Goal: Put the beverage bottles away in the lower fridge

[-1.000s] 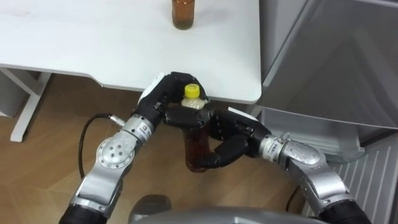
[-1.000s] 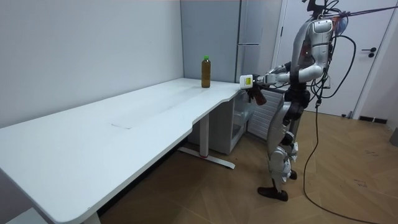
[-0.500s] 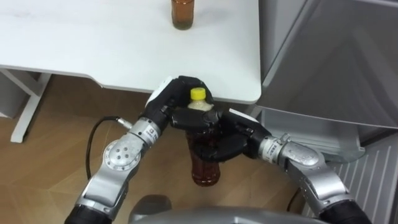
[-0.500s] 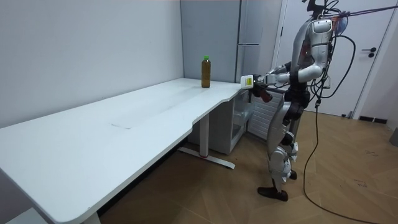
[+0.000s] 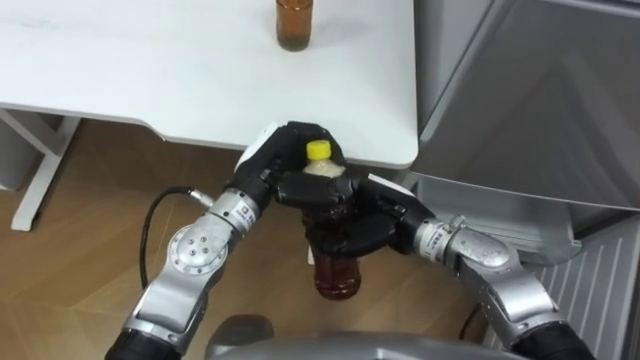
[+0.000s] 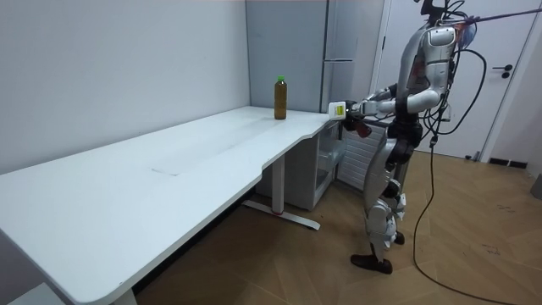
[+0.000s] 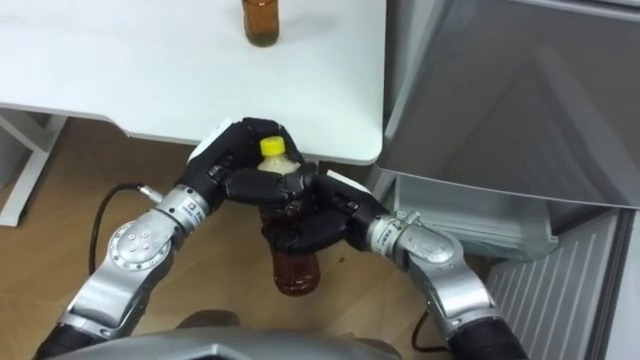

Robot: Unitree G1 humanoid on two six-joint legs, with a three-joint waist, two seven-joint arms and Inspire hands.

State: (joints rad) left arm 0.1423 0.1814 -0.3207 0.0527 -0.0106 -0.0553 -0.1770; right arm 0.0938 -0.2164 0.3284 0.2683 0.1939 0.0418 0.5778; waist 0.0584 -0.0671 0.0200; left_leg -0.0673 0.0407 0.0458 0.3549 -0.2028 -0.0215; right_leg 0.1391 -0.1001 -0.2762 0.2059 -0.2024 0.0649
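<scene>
Bottle (image 5: 335, 272), yellow-capped, upright just off desk's (image 5: 150, 75) near edge. Left hand (image 5: 266, 166) clamps neck, right hand (image 5: 376, 216) wraps body: double hold likely steadies it for fridge (image 5: 530, 110) alongside. Second bottle (image 5: 294, 22) waits on desk.

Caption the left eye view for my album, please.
Left hand and right hand grip a yellow-capped bottle beside the fridge; a second bottle stands on the table.
</scene>
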